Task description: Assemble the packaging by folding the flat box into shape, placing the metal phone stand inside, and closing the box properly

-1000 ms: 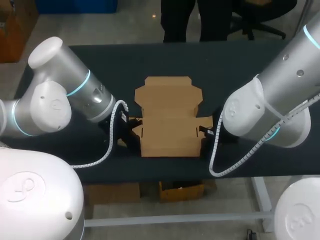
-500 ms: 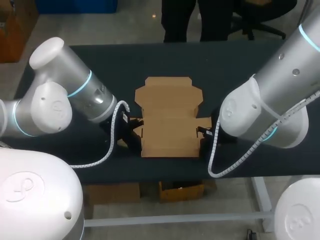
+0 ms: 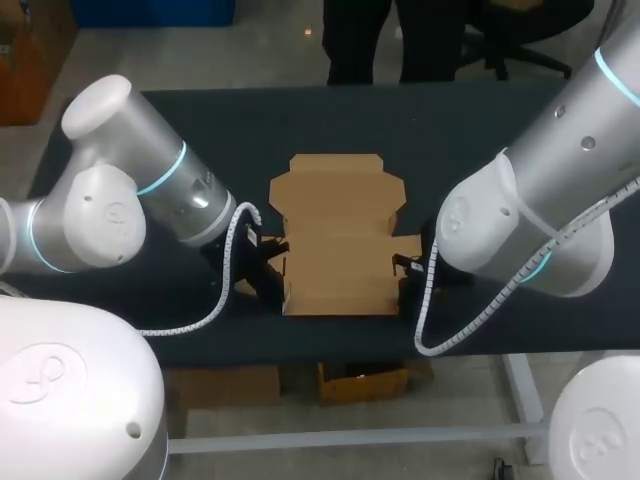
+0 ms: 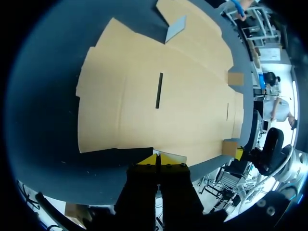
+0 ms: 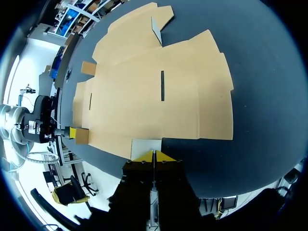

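Note:
The flat brown cardboard box (image 3: 340, 235) lies unfolded in the middle of the dark table (image 3: 480, 130), its front edge close to the table's front edge. My left gripper (image 3: 268, 262) is at the box's left side and is shut. In the left wrist view its yellow tips (image 4: 157, 159) rest against a small pale side tab (image 4: 174, 156) of the box (image 4: 159, 96). My right gripper (image 3: 407, 265) is at the box's right side, also shut. Its tips (image 5: 154, 156) touch the small pale tab (image 5: 146, 144) on that side. No phone stand is in view.
A narrow slot (image 5: 162, 85) is cut in the box's middle panel. Two small flaps stand up at the box's far part. Bare table surface lies to the left, right and behind the box.
My right arm has edged slightly inward toward the box, and the left arm has shifted a little. The box lies where it was.

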